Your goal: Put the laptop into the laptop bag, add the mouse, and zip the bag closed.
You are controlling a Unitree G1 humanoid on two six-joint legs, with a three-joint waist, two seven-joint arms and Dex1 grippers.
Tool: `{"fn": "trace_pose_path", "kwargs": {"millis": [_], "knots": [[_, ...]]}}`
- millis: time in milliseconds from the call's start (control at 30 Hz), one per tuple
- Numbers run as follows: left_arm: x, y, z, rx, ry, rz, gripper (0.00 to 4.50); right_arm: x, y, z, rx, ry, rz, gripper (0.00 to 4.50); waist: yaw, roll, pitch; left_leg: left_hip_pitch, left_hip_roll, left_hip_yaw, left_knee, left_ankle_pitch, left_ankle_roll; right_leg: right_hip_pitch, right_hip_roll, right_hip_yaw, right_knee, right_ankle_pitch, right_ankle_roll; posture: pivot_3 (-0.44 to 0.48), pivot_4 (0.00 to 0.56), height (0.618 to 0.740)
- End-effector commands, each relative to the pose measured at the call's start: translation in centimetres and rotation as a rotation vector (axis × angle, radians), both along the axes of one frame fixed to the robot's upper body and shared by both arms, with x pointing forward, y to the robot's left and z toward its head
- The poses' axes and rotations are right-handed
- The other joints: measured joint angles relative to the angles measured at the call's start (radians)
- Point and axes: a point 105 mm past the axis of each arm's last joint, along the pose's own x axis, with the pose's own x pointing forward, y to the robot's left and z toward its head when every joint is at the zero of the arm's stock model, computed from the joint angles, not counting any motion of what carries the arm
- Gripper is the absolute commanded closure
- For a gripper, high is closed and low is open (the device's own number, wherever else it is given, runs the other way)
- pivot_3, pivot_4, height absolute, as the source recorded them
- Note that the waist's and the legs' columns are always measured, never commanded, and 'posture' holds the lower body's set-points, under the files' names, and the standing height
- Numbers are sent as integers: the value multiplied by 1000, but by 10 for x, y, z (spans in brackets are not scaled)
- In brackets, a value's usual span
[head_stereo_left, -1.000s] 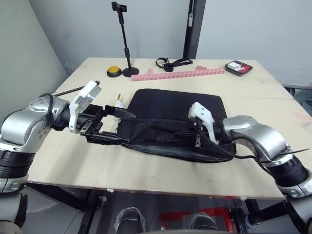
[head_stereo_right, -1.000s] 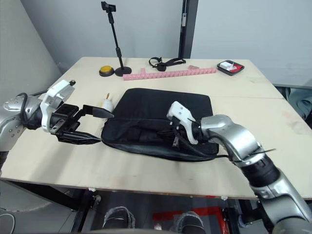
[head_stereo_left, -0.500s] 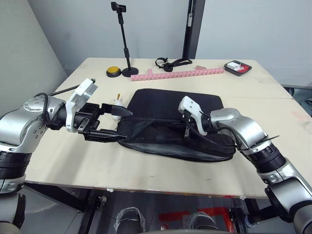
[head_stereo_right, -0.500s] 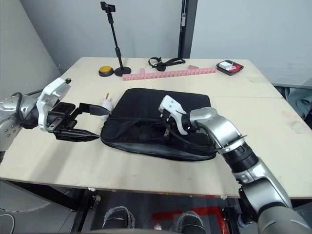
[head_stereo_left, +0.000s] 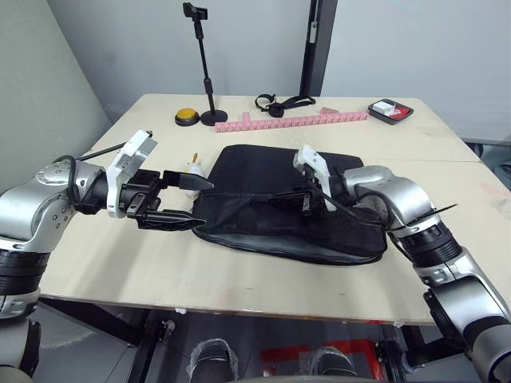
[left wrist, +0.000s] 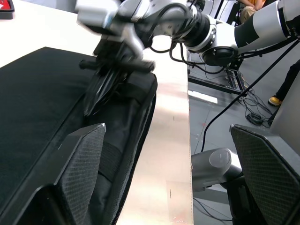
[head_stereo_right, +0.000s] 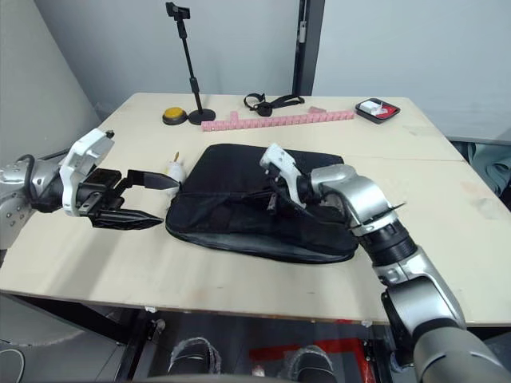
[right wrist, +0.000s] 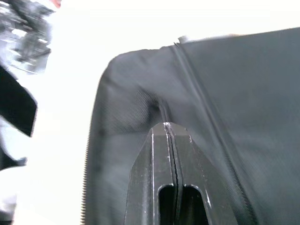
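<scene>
on the wooden table (head_stereo_left: 263, 271), lying flat across the middle: the laptop bag (head_stereo_left: 295, 215), black. just off its left end, the left gripper (head_stereo_left: 182, 199), fingers (left wrist: 79, 159) spread wide and empty, close to the bag's corner without visibly touching. over the bag's near-centre, the right gripper (head_stereo_right: 273, 201), fingers (right wrist: 165, 154) pressed flat together, tips down at the zipper line, apparently pinching a zip pull or a strap. judged to be the zipping step, with the near edge of the bag looking partly open toward the left end. next move likely calls for drawing the pull along the track toward that corner, with the free gripper bracing the fabric against bunching. hard to make out: the pull itself, too small and dark against the fabric, so unclear what exactly sits between the closed fingers. laptop and mouse presumably inside the bag, unconfirmed. blurred in the left wrist view: the right gripper.
</scene>
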Motion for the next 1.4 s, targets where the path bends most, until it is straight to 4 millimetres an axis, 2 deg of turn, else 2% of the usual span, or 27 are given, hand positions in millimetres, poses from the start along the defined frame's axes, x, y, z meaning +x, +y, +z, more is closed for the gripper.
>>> {"fn": "trace_pose_path", "kwargs": {"millis": [33,133,300,467,633,733,933,1033,1167,1267,1400], "knots": [[0,5,9,-9,-30,18,67,-5,-3,2,-1,-11,16,4482,0,0,0,0,0,0,0,0,0,0,0,0,0,0,0,0,150,739],[1,6,10,-12,-31,19,67,-13,-4,0,-15,-13,47,4482,1,0,0,0,0,0,0,0,0,0,0,0,1,0,0,0,150,739],[3,7,9,-13,-31,20,67,2,-6,3,4,-27,-33,4482,-2,0,0,0,0,0,0,0,0,0,0,0,1,0,0,0,150,739],[3,7,8,-16,-28,20,67,7,-5,3,38,-3,-51,4482,-1,0,0,0,0,0,0,0,0,-1,0,0,1,0,0,0,150,739],[3,15,1,-12,-19,30,67,29,-7,6,103,49,-153,4482,-2,0,0,0,0,0,0,0,0,-1,0,0,1,0,0,0,150,739],[3,15,1,-12,-22,33,67,33,-6,-4,51,55,-168,4482,-1,0,0,0,0,0,0,0,0,-1,0,0,1,0,0,0,150,739],[1,16,2,-8,-20,38,67,37,-9,-40,-168,27,-191,4482,-1,-1,0,0,0,0,0,0,0,-1,0,0,1,-1,-1,0,150,739],[2,28,-4,10,-11,74,67,40,-14,-52,-248,11,-212,4482,-5,-2,-3,2,0,0,0,0,-1,1,0,0,1,-1,-1,0,150,739],[9,44,-10,-10,8,150,67,41,-13,-42,-214,1,-201,4482,-3,-2,-4,6,0,0,0,0,-1,4,0,1,2,-1,0,0,150,739],[16,52,-11,-57,21,205,67,42,-15,-44,-231,-5,-204,4482,1,-3,-5,6,0,0,0,0,-1,4,0,0,4,-1,-1,0,150,739],[50,71,-13,-164,67,432,67,43,-14,-44,-232,-9,-202,4482,3,-3,-5,6,0,0,0,0,-1,3,0,0,6,-1,-1,0,150,739]]}}
